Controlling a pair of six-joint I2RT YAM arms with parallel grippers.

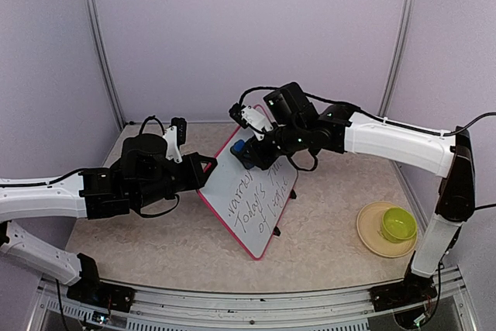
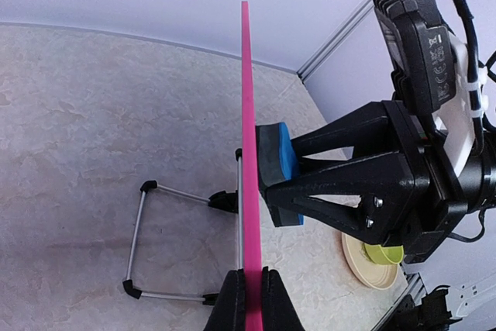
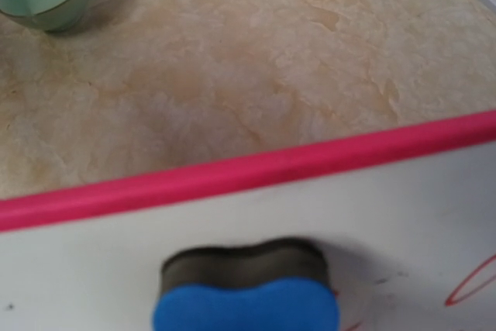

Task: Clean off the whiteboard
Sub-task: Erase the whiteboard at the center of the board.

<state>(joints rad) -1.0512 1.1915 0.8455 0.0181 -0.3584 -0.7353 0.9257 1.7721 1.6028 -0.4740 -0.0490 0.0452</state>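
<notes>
The whiteboard (image 1: 252, 199) stands tilted at the table's middle, with a pink rim and dark handwriting on its face. My left gripper (image 1: 205, 168) is shut on its left rim. In the left wrist view the board is edge-on (image 2: 246, 98) and that gripper (image 2: 253, 288) pinches the rim. My right gripper (image 1: 248, 151) is shut on a blue eraser (image 1: 239, 147) with a dark felt side, pressed on the board's upper part. The eraser also shows in the left wrist view (image 2: 277, 162) and in the right wrist view (image 3: 246, 300), just below the rim (image 3: 248, 170).
A yellow-green bowl (image 1: 397, 225) sits on a beige plate (image 1: 368, 232) at the right front. The board's wire stand (image 2: 136, 238) with black feet reaches out behind it. Enclosure walls stand close at the back and sides.
</notes>
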